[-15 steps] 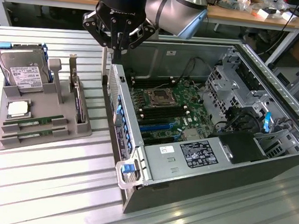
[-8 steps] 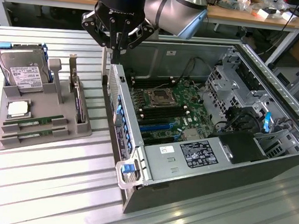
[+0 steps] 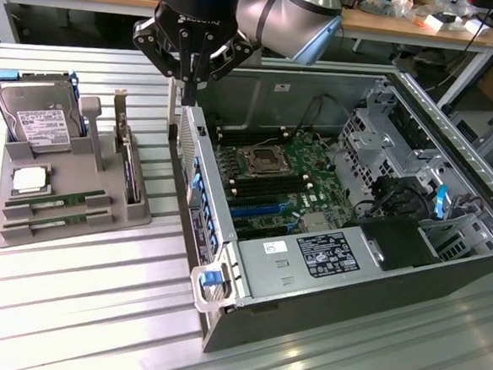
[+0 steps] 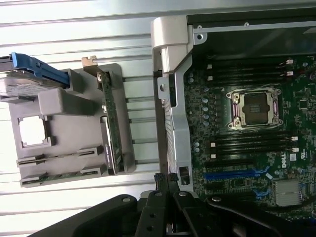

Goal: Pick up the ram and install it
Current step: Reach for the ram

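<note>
Two green memory boards are stood on edge, side by side, in slots at the six o'clock edge of a grey holder point(image 3: 138, 216), which is set on the ribbed metal desk point(image 3: 77, 309) at the exterior view's left. They are the far ram stick point(image 3: 57, 198) and the near ram stick point(image 3: 55, 220). At the holder's eleven o'clock corner a silver hard drive point(image 3: 35, 124) with blue rails is propped on a slant. A square processor chip point(image 3: 28, 180) is seated between the drive and the ram. At the holder's three o'clock side an expansion card point(image 3: 129, 167) with a metal bracket is stood on edge.

The end effector point(image 3: 191, 86) is hung above the rear wall of the open computer case point(image 3: 443, 279), between one and two o'clock from the ram and well apart from it. Its fingers point(image 4: 162, 185) are clenched together and nothing is gripped between them.

Further right, inside the case, the green motherboard point(image 3: 294, 167) is exposed. The processor socket point(image 3: 258, 160) is placed near its middle, and black memory slots point(image 3: 237, 136) are ranged at the socket's twelve and six o'clock. A power supply point(image 3: 309, 261) with a printed label is set along the case's six o'clock side. A blue latch point(image 3: 210, 277) is fixed at the seven o'clock corner, and grey drive cages point(image 3: 385, 140) are mounted at two o'clock.
</note>
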Motion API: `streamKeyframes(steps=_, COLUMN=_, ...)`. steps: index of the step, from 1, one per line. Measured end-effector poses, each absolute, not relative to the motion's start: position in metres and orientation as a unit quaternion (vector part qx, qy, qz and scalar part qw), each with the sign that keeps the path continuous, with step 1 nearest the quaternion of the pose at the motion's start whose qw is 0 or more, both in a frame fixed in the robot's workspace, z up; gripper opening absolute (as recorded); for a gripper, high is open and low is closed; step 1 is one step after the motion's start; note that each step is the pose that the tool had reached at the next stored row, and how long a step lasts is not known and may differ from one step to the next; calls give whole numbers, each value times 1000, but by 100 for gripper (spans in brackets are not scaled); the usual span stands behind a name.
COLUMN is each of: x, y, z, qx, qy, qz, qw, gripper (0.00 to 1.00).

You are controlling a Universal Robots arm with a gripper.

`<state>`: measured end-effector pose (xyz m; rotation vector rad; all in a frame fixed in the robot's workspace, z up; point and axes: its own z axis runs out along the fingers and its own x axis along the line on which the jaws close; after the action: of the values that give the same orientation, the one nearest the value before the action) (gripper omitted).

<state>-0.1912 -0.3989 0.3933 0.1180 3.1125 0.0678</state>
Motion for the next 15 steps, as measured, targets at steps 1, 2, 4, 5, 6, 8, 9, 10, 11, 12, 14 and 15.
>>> streamKeyframes(steps=1, x=-191, y=-399, z=393, qx=38, qy=999, qz=22, qw=13, gripper=10)
streamKeyframes(steps=2, x=-191, y=-399, z=393, qx=38, qy=999, qz=22, qw=13, gripper=10)
streamKeyframes(steps=4, x=-192, y=-399, z=393, qx=38, qy=999, qz=22, qw=13, gripper=10)
streamKeyframes(steps=5, x=-192, y=-399, z=393, qx=38, qy=999, qz=22, qw=13, gripper=10)
streamKeyframes(steps=6, x=-192, y=-399, z=393, qx=38, qy=999, qz=22, qw=13, gripper=10)
streamKeyframes(steps=8, x=-193, y=-399, z=393, qx=38, qy=999, qz=22, qw=13, gripper=10)
streamKeyframes(steps=9, x=-194, y=-399, z=393, qx=38, qy=999, qz=22, qw=13, gripper=10)
streamKeyframes(steps=10, x=-195, y=-399, z=393, qx=38, qy=999, qz=22, qw=13, gripper=10)
streamKeyframes(steps=11, x=-195, y=-399, z=393, qx=38, qy=999, qz=22, qw=13, gripper=10)
streamKeyframes(steps=12, x=-195, y=-399, z=393, qx=38, qy=999, qz=22, qw=13, gripper=10)
streamKeyframes(steps=14, x=-196, y=-399, z=393, qx=38, qy=999, qz=22, qw=13, gripper=10)
streamKeyframes(steps=15, x=-196, y=-399, z=393, qx=38, qy=999, qz=22, qw=13, gripper=10)
